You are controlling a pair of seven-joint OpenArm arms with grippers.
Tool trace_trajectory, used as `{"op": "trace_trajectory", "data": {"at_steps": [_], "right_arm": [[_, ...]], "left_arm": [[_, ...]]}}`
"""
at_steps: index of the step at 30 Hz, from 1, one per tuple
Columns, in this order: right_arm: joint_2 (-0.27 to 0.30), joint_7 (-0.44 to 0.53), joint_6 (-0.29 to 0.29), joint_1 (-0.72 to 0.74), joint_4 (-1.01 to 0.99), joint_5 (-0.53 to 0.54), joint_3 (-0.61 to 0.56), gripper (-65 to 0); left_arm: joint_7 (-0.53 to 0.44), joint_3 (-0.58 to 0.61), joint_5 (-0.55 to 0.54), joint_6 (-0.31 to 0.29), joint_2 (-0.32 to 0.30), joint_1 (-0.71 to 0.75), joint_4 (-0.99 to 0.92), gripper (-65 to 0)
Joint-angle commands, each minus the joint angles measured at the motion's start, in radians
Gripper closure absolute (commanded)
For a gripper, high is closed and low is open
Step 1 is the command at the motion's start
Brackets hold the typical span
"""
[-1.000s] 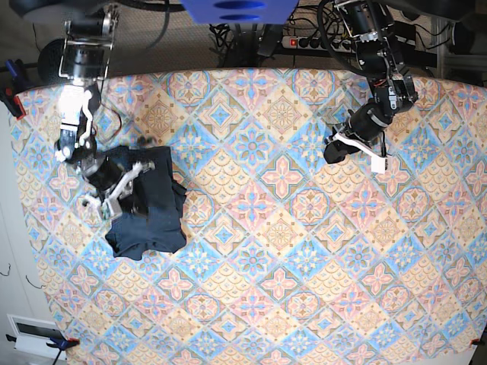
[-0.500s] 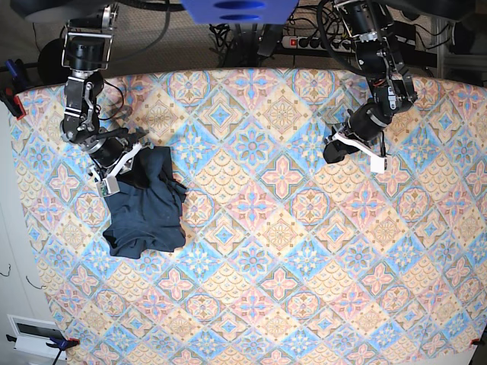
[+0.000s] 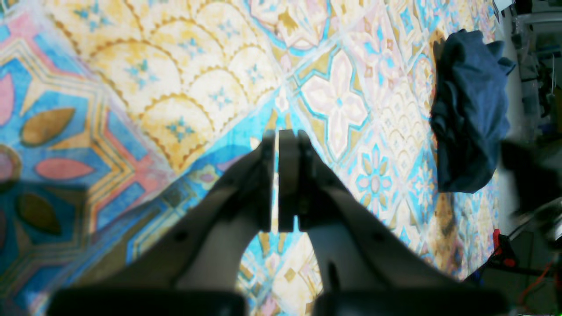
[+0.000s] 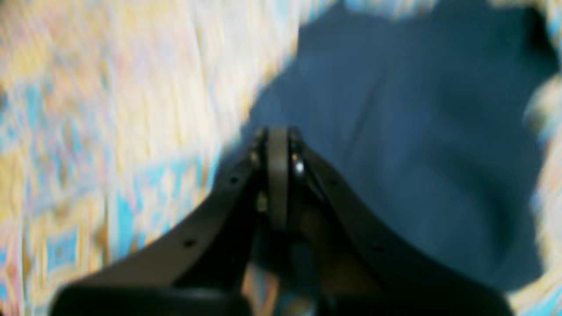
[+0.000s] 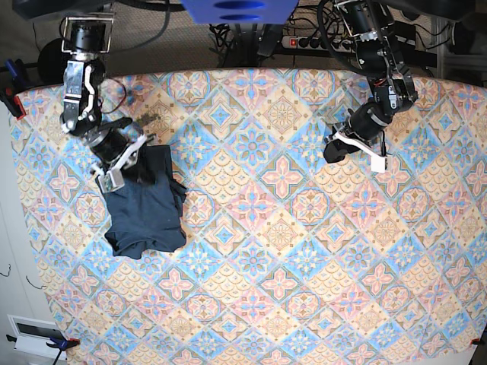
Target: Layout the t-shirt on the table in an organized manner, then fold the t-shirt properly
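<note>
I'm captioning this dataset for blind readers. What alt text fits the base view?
A dark navy cotton t-shirt lies roughly folded near one edge of a table covered in pastel diamond-tile cloth. The right pincer, shut, is at the shirt's upper edge, while the left pincer hovers shut far across the table.

Below me spreads the wide table [image 5: 304,251], draped in a cloth of pastel blue, pink and cream diamond tiles with floral medallions. One thing lies directly on it: the plain dark navy cotton t-shirt [image 5: 146,209], roughly folded, at the left of the base view's frame, near the cloth's left edge.
</note>
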Motion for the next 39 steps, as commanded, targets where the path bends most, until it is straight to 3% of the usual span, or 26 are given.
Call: {"op": "trace_trajectory", "data": {"at_steps": [1,9,14,23,26,31,39], "right_arm": [[0.013,0.039,0.003,0.016,0.017,0.023,0.006,-0.2],[0.013,0.043,0.003,0.007,-0.119,0.022,-0.077,-0.2],[0.013,0.043,0.003,0.004,-0.055,0.026,-0.070,-0.2],[0.013,0.028,0.003,-0.121,0.252,0.029,0.145,-0.2],[0.015,-0.050,0.003,-0.188,0.329,0.029,0.224,-0.2],[0.011,-0.115,0.003,-0.343,0.406,0.029,0.355,-0.2],[0.011,-0.118,0.003,-0.535,0.419,0.029,0.441,-0.2]], "left_arm": [[-0.012,0.000,-0.021,-0.009,-0.005,-0.008,0.021,0.0],[-0.012,0.000,-0.021,-0.009,-0.005,-0.010,0.021,0.0],[-0.010,0.000,-0.021,-0.009,-0.008,0.004,0.079,0.0],[-0.013,-0.002,-0.019,-0.009,-0.012,0.067,0.188,0.0],[-0.013,-0.002,-0.012,-0.009,-0.014,0.119,0.270,0.0],[-0.015,-0.003,-0.013,-0.005,-0.072,0.234,0.377,0.0],[-0.012,-0.186,-0.019,-0.008,-0.097,0.454,0.463,0.0]]}}
